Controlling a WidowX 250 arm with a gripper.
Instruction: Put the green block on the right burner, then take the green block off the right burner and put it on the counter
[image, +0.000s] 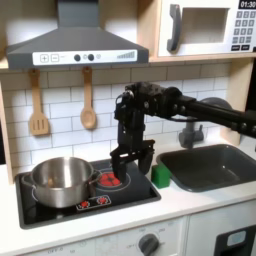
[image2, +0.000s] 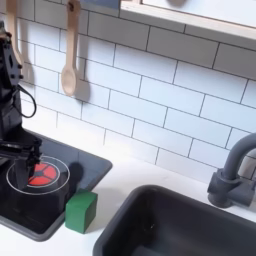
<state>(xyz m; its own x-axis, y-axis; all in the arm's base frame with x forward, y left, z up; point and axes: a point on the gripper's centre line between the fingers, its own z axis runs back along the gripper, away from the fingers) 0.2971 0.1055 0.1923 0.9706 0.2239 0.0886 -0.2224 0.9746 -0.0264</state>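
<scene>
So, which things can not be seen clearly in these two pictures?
- The right burner: partly covered by the gripper in the first exterior view.
- Gripper's jaw gap: cut off at the left edge in the second exterior view.

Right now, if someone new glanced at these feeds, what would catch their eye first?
Probably the black arm reaching in from the first exterior view's right, its gripper hanging open above the red right burner. Next, the green block sitting on the counter between stove panel and sink, and the shiny steel pot on the other burner.
</scene>
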